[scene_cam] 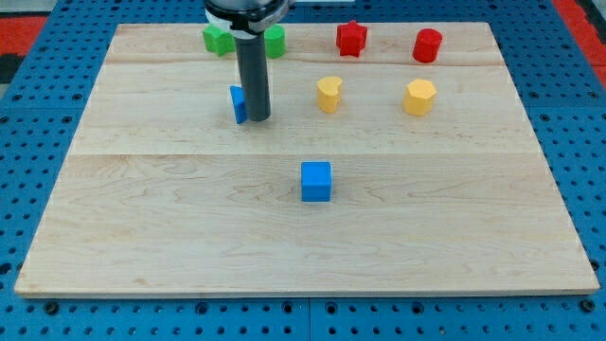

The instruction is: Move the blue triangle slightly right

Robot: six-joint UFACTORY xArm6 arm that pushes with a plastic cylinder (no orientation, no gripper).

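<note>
In the camera view, the wooden bench [142,218] is lying on a blue pegboard [38,114]. My tip [258,118] is resting on the bench in the upper left part of the view, and the rod is standing upright above it. The blue triangle [237,103] is sitting just beside my tip on the view's left, partly hidden behind the rod, seemingly touching it. There are no jaws on this arm, only the rod. A blue cube [316,181] is lying near the middle of the bench, well apart from my tip, toward the view's bottom right. Along the view's top, two green blocks [218,39] [275,41] are showing on either side of the rod, shapes unclear. Further to the view's right are sitting a red star-like block [351,38] and a red cylinder [427,44]. Below these, a yellow heart-like block [329,94] and a yellow hexagonal block [419,97] are standing apart.
</note>
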